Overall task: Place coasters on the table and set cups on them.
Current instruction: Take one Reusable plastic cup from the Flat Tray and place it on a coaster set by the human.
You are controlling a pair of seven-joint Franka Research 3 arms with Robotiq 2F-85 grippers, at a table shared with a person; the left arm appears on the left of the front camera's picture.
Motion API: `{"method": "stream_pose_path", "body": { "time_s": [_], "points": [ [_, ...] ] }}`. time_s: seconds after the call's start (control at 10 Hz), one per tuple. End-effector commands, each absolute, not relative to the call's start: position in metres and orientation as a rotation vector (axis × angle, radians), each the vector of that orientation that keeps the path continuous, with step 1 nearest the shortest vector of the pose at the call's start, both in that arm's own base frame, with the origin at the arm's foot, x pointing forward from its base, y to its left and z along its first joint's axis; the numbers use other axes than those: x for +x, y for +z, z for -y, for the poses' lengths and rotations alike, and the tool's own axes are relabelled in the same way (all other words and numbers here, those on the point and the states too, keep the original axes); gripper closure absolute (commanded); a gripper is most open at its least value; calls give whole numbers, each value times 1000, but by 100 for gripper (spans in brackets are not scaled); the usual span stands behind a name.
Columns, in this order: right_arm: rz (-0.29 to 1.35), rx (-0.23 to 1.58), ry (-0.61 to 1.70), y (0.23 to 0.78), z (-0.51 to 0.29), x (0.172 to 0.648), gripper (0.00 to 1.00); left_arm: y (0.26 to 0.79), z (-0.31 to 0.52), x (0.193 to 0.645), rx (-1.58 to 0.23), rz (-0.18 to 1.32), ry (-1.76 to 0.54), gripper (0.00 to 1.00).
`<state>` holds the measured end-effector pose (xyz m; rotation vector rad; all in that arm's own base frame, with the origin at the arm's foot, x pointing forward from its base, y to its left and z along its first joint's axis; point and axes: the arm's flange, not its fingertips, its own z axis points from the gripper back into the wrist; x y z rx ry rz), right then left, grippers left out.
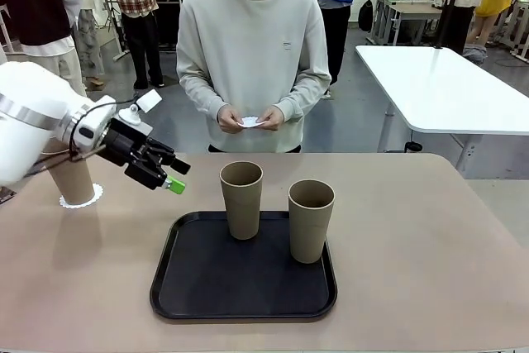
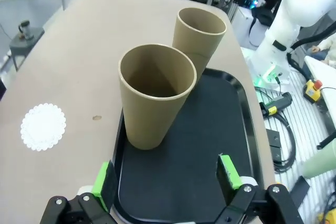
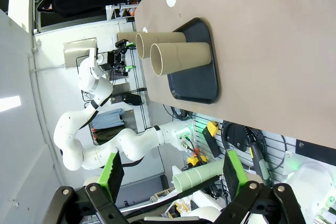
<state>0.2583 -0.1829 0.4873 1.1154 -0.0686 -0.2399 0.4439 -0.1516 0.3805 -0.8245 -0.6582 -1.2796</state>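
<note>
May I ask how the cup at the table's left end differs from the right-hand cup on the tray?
The left-end cup stands on a white coaster on the table; the right-hand cup stands directly on the black tray. The left arm partly hides the left-end cup; the right-hand cup shows whole. Both upright, tan, tapered.

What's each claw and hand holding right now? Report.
Left claw: open, empty.
Right claw: open, empty.
Person's hands: holding a coaster.

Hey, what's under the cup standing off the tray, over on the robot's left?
A white lacy coaster lies under that cup. Only the coaster's scalloped edge shows around the base; its middle is covered by the cup.
</note>
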Motion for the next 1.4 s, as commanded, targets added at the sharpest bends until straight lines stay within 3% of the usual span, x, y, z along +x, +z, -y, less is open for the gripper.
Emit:
{"method": "stream_pose_path", "body": {
  "time_s": [0.0,0.4,0.8,1.3],
  "points": [
    [85,1134,-224,487,183,260,0,351,160,437,-859,793,-1337,0],
    [85,1134,-224,487,183,260,0,311,166,442,-948,995,-1439,0],
    [85,1134,-224,487,183,260,0,289,188,468,-1146,973,-1366,0],
    [85,1134,-224,487,183,260,0,264,206,478,-1148,1002,-1349,0]
  ]
}}
